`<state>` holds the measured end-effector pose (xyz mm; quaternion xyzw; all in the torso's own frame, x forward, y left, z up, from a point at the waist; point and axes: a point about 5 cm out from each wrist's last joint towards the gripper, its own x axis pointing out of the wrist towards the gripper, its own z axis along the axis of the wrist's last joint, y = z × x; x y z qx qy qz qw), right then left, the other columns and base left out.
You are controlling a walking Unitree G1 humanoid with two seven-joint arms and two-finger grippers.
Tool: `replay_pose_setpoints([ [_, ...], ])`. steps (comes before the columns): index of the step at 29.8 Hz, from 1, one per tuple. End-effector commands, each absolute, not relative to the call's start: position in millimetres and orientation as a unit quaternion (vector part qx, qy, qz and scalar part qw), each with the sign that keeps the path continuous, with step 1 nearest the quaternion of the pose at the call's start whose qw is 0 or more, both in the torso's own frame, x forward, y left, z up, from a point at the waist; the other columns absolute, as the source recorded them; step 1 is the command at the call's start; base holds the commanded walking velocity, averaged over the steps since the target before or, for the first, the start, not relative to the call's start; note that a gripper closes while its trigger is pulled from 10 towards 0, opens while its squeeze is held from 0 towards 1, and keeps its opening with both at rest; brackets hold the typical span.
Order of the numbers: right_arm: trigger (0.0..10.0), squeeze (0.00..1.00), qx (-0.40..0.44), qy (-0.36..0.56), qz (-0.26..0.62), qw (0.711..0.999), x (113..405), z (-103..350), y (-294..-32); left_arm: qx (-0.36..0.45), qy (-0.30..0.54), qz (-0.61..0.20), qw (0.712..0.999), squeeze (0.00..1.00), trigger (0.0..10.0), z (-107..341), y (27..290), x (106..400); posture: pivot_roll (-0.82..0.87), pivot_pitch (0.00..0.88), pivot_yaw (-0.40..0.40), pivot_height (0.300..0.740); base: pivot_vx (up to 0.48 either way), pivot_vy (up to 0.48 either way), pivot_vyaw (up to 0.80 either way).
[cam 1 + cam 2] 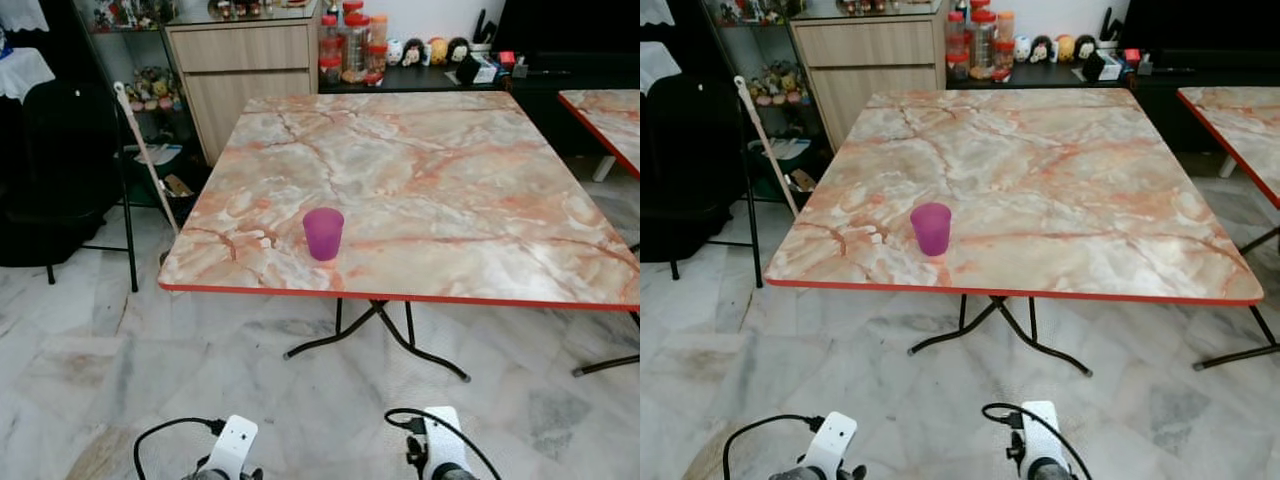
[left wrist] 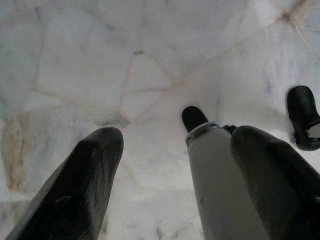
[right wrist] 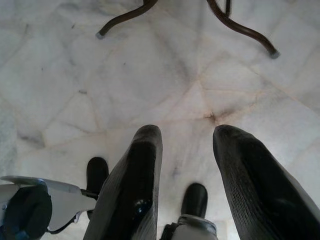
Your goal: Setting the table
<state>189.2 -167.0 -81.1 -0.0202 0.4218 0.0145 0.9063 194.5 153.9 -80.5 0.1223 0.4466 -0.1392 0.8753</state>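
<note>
Purple and translucent, the cup [image 1: 323, 233] stands upright on the marbled surface [image 1: 430, 180], close to the near red-trimmed edge and left of its middle, with nothing else laid beside it. A second surface [image 1: 608, 125] of the same pattern shows at the right, well apart from the first.

Both arms hang low in front of the robot, wrists just visible at the bottom of the head views. The left pincer [image 2: 172, 187] points at the marble floor [image 2: 100, 60] with its 2 fingers spread wide and nothing between them. The right pincer [image 3: 187, 175] also hangs over the floor, fingers apart and empty, with the feet of the surface's black metal legs [image 3: 240, 27] ahead of it.

The robot stands a little back from the edge, so my reading is that the step in hand is the approach. To do it well, it should close in squarely on the near edge until the cup is within easy reach, and stop before its legs meet the crossed frame underneath. The cup sits slightly left of centre, so either arm could serve. Raise the chosen arm clear above the red rim before reaching forward, keep the fingers wide, and close around the cup's middle from the side; it looks light and could tip or slide if nudged.
</note>
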Motion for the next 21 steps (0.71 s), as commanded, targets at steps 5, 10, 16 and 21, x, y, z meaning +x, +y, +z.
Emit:
replay_pose_setpoints([
  [5,10.0,0.0,-0.027,0.415,0.015,0.909,194.7,-77.9,-170.9,0.12,0.456,-0.145,0.87,0.0,10.0,-82.4,151.3,191.7,-0.03,0.0,0.044,0.74,0.0,0.0,0.0],
  [10,10.0,0.0,-0.027,0.411,0.013,0.911,198.0,-76.1,-171.1,0.121,0.457,-0.149,0.868,0.0,10.0,-82.8,149.3,190.9,-0.05,0.0,0.048,0.74,0.0,0.0,0.0],
  [16,10.0,0.0,-0.026,0.407,0.011,0.913,199.7,-75.1,-171.4,0.121,0.458,-0.154,0.867,0.0,10.0,-82.9,146.7,190.9,-0.05,0.0,0.044,0.74,0.0,0.0,0.0],
  [21,10.0,0.0,-0.026,0.407,0.009,0.913,199.6,-75.1,-173.0,0.112,0.456,-0.146,0.87,0.0,10.0,-81.8,146.9,193.2,-0.02,0.0,0.047,0.74,0.0,0.052,0.0],
])
